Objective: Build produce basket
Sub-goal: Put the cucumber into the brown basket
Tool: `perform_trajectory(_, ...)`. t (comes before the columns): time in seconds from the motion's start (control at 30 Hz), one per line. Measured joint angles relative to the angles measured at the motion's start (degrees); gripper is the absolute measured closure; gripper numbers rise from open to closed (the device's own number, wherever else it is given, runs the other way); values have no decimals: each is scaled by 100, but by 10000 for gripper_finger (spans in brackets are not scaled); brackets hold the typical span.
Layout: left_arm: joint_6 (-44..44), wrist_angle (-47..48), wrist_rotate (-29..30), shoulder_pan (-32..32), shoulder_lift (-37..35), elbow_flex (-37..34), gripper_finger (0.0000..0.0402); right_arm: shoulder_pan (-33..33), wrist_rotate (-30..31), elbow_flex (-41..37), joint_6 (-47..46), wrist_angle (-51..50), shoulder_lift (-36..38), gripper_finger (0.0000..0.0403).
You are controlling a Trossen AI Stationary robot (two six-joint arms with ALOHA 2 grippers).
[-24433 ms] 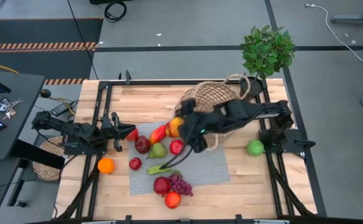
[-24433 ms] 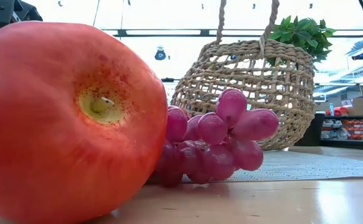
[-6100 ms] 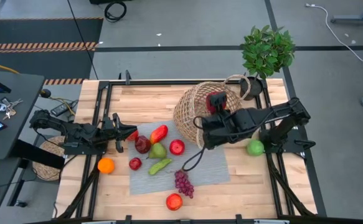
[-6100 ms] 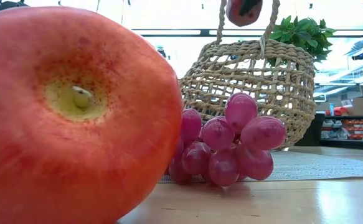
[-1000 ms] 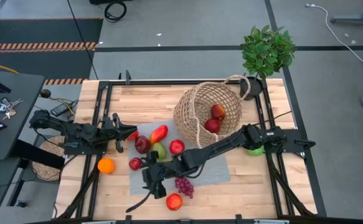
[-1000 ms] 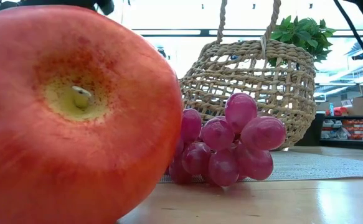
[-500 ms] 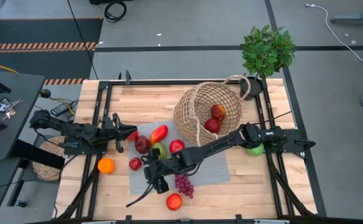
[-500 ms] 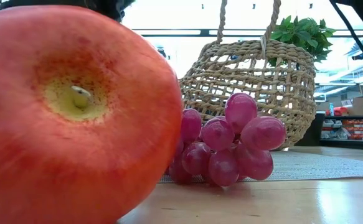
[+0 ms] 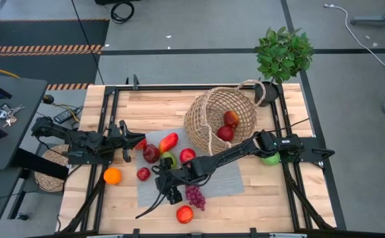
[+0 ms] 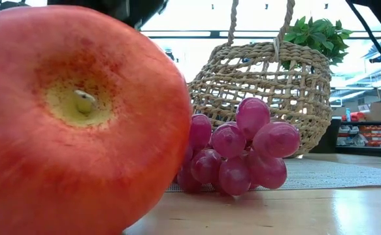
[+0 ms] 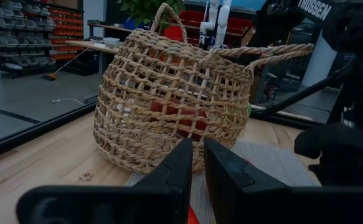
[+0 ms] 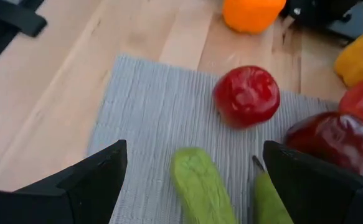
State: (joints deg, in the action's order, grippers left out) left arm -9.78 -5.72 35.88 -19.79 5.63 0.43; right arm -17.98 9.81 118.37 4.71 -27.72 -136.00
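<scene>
Two apples [image 9: 226, 125] in basket [image 9: 199, 119]; right tool [image 9: 169, 187] wide open, empty.

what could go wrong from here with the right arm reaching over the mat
1. The open right gripper hangs over crowded produce: the green pod lies close beside the green pear and the small red apple, so closing may nudge or catch a neighbour.
2. The grapes lie right beside the gripper; a sideways move could drag them.
3. The basket leans tilted, so the apples inside might roll if the arm bumps it on the way back.
</scene>
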Motion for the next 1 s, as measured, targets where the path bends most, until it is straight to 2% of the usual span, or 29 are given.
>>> perform_trajectory(0.27, 0, 0, 0, 0, 0, 0, 353, 27, -58, -406, -2, -10, 9, 26)
perform_trajectory(0.57, 0, 0, 0, 0, -2, 0, 353, 188, 153, -1029, -4, 142, 15, 34)
perform_trajectory(0.8, 0, 0, 0, 0, -2, 0, 353, 288, 74, -1089, -65, 116, 8, 71)
perform_trajectory(1.0, 0, 0, 0, 0, 0, 0, 353, 310, 60, -1089, -55, 105, 8, 132)
